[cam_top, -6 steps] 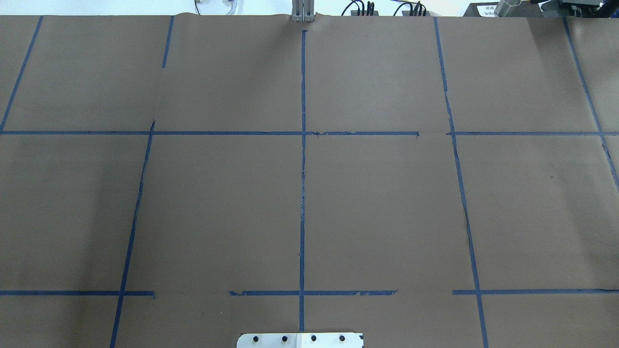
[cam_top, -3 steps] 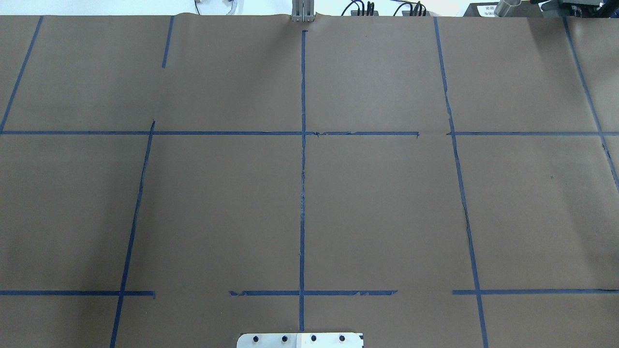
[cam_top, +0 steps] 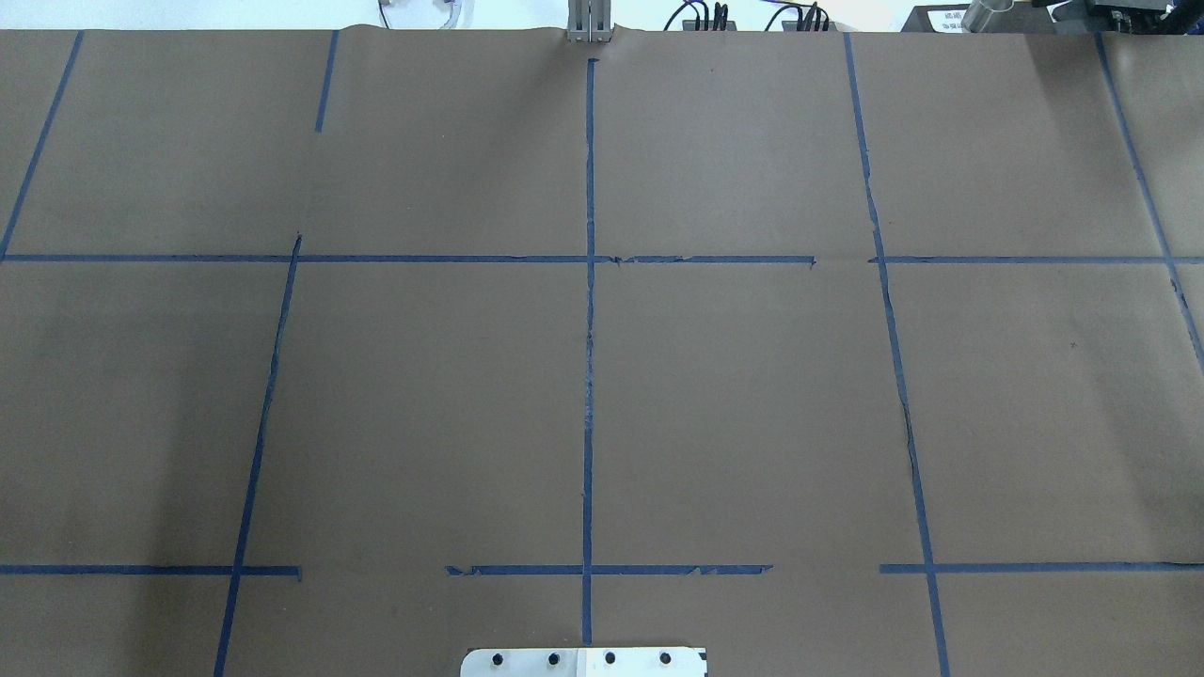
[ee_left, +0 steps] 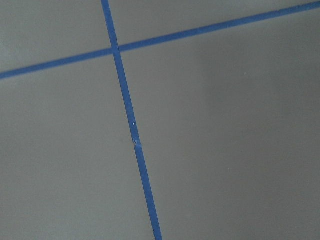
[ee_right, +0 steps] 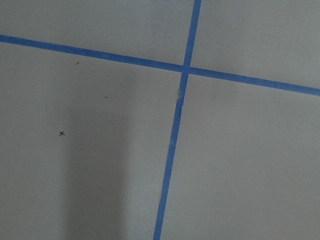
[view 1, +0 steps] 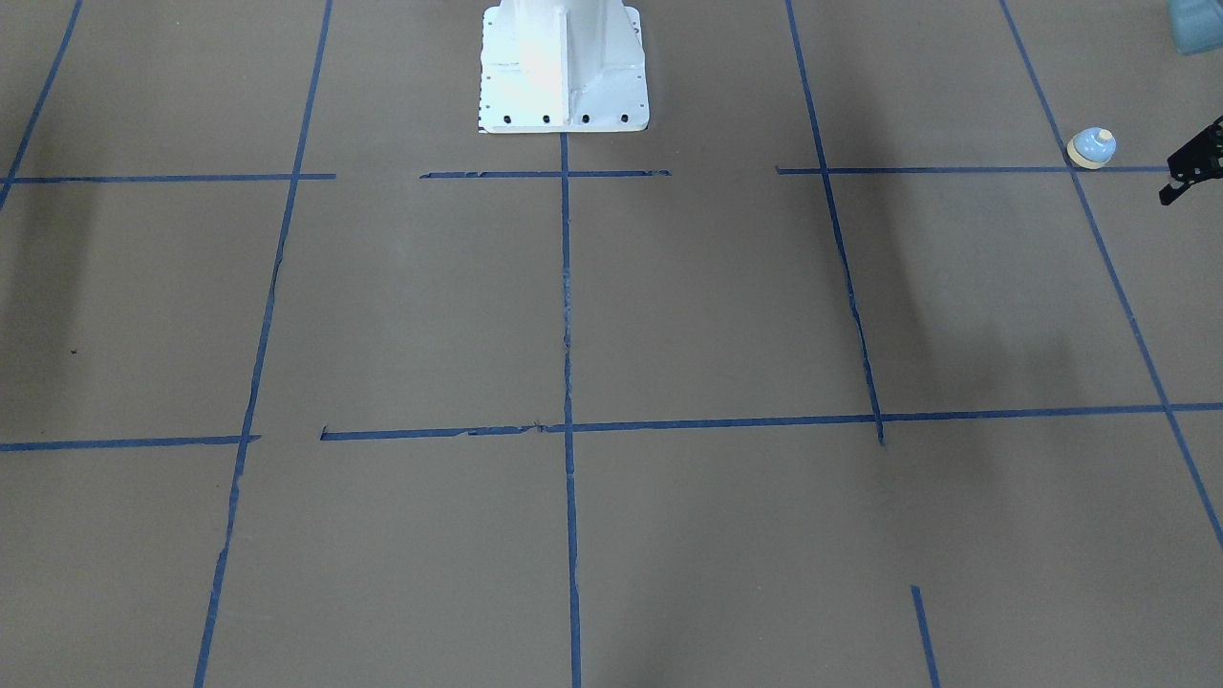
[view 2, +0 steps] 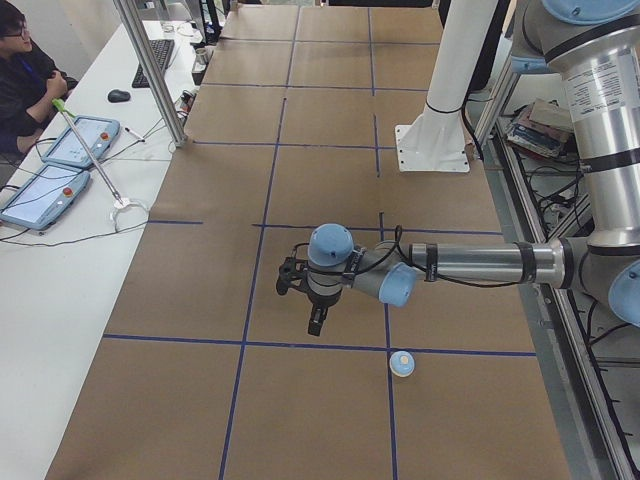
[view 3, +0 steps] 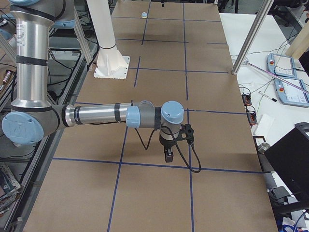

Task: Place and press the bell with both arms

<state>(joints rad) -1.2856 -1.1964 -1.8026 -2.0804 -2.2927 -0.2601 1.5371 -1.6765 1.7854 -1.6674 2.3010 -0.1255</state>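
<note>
In the front-facing view you see the bell (view 1: 1091, 148) upright on the table (view 1: 726, 306), at a crossing of blue tape (view 1: 566, 287) far out on the robot's left side. Near it but not touching, the left gripper (view 1: 1190, 167) is cut off by the frame edge, so you cannot tell how its jaws stand.

The overhead view gives you only paper, tape and the base plate (cam_top: 583, 661).

From the left end, the left gripper (view 2: 315, 322) hangs pointing down above the paper, near the bell (view 2: 401, 363). Its fingers are too small to read.

From the right end, the right gripper (view 3: 168, 155) hangs likewise, and you cannot tell its jaws either. The bell (view 3: 144, 15) is tiny at the far end.

Both wrist views show only paper and crossed tape.
</note>
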